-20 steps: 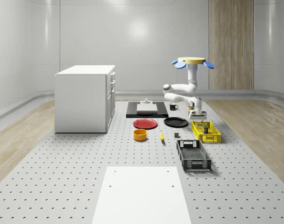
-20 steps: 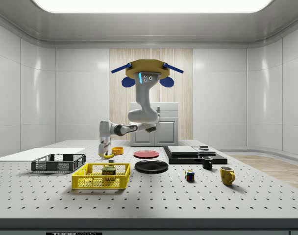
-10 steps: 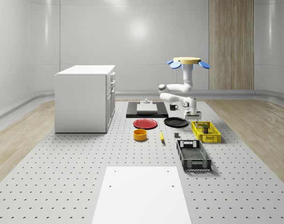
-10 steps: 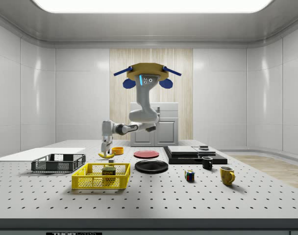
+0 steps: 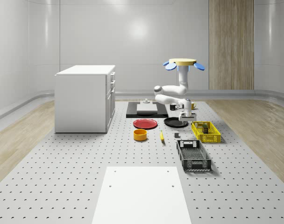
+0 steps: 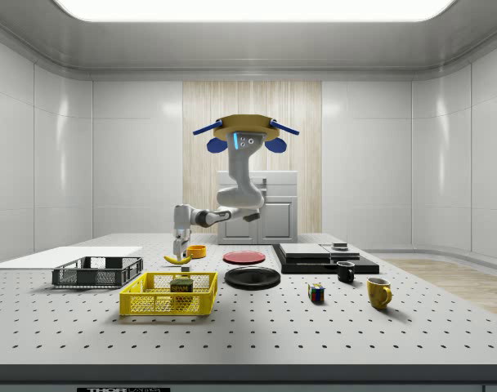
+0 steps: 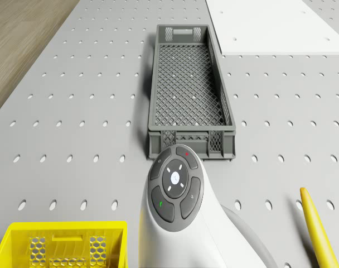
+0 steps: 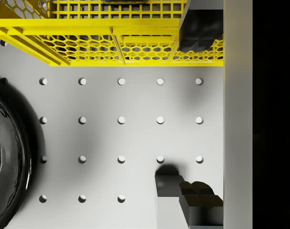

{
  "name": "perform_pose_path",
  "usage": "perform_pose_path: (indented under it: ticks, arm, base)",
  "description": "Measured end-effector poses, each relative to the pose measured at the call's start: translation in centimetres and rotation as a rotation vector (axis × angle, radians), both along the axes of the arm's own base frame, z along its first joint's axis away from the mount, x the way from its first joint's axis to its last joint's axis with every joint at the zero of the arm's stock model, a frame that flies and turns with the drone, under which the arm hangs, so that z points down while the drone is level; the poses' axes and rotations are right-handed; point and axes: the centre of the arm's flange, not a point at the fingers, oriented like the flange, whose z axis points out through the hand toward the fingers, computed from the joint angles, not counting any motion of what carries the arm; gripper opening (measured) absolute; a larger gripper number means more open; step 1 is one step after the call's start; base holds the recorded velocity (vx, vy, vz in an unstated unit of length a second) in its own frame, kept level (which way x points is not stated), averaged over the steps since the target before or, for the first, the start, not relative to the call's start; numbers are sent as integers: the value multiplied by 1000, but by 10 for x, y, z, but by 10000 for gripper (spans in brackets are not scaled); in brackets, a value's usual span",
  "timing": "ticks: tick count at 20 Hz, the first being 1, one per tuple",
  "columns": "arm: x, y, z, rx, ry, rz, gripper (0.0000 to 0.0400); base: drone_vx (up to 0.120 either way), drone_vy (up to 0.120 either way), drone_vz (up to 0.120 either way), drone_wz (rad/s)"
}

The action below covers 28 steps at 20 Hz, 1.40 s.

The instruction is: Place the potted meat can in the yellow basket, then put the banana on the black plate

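A: Side view: potted meat can (image 6: 181,286) sits inside the yellow basket (image 6: 168,294), below the gripper (image 6: 181,256). Half done!
B: Fingers spread, nothing held; banana (image 5: 161,136) lies beyond, black plate (image 5: 175,122) bare. Drone hovers above the table.

yellow basket (image 8: 111,36) wall at 12 o'clock | black plate (image 8: 9,162) rim at 9 o'clock | perforated table (image 8: 121,138) between | fingertips (image 8: 200,26) dark, spread apart
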Motion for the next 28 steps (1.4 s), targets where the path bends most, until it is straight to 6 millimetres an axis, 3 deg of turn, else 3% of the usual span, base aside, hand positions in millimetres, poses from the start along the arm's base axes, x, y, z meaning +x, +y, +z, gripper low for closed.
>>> perform_pose_path:
  ticks: [8, 12, 28]
  arm:
    - [0, 0, 0, 0, 0, 0, 400]
    - [0, 0, 0, 0, 0, 0, 400]
    - [0, 0, 0, 0, 0, 0, 400]
  base:
    - [0, -120, -20, 0]
    - [100, -120, 0, 0]
    - [0, -120, 0, 0]
